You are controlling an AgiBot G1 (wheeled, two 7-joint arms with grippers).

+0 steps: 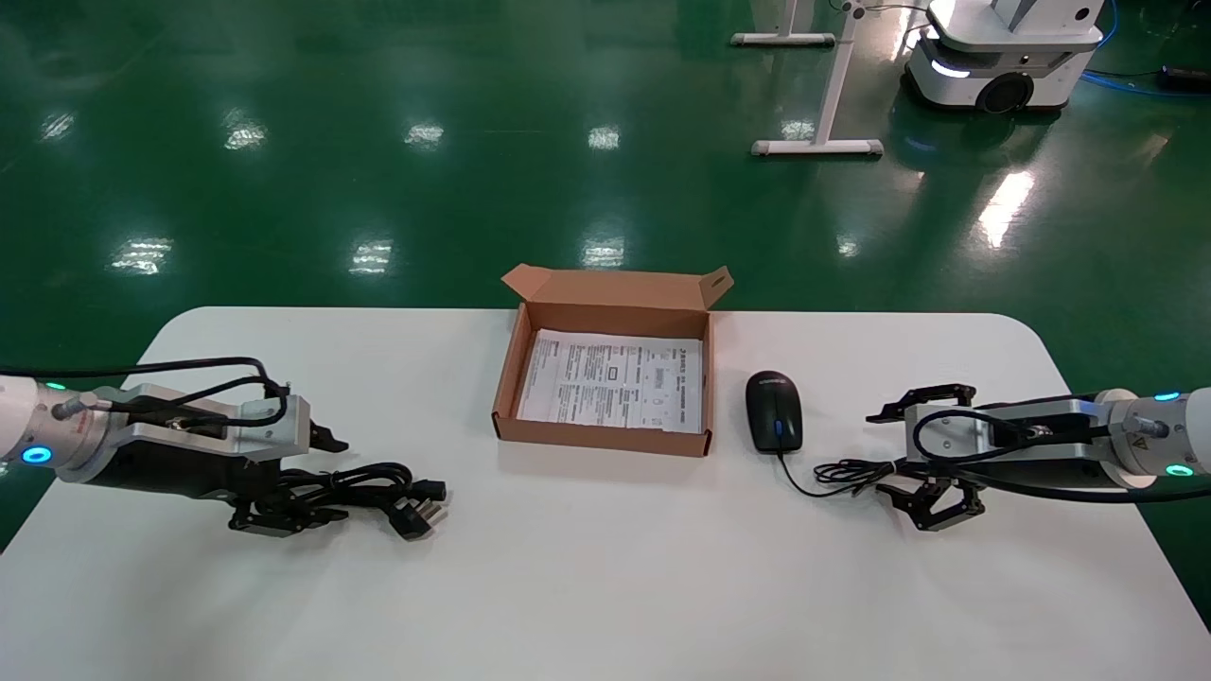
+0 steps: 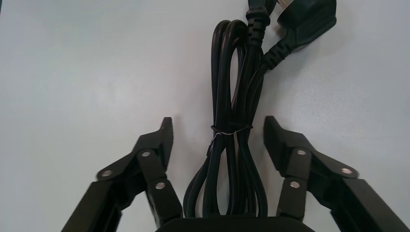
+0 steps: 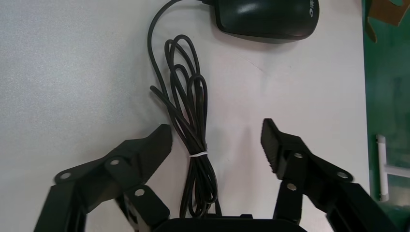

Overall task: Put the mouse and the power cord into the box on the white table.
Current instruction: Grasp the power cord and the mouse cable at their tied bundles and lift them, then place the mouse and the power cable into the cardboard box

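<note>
Both pickups are only being set up. The left end effector is spread around the power cord near the counter's left edge; the right end effector is spread astride the mouse's bundled cable, beside the box at the far edge. Closing is called for next.

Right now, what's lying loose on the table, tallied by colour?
Black: 2, the mouse and the power cord
Brown: 1, the box, open, with a white printed sheet lining it
Total: 3 things on the table
The left gripper is open around the cord; the right gripper is open around the mouse's cable.
</note>
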